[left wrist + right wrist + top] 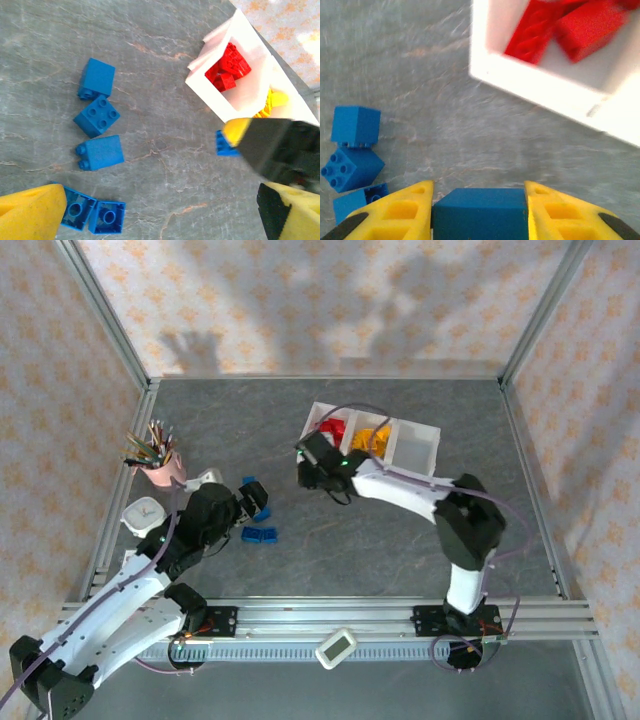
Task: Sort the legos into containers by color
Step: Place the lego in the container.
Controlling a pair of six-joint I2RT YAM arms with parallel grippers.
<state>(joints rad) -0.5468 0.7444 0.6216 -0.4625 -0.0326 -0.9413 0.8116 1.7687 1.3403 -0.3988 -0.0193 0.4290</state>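
Here, the right gripper (479, 192) clenches a blue brick (479, 215) just beside the white tray (530, 85).
The tray's nearest compartment holds red bricks (560, 27); the middle one holds yellow bricks (372, 438). The left gripper (161, 200) hangs released, fingers wide, over five loose blue bricks (96, 116) on the grey table (165, 90), left of the tray.
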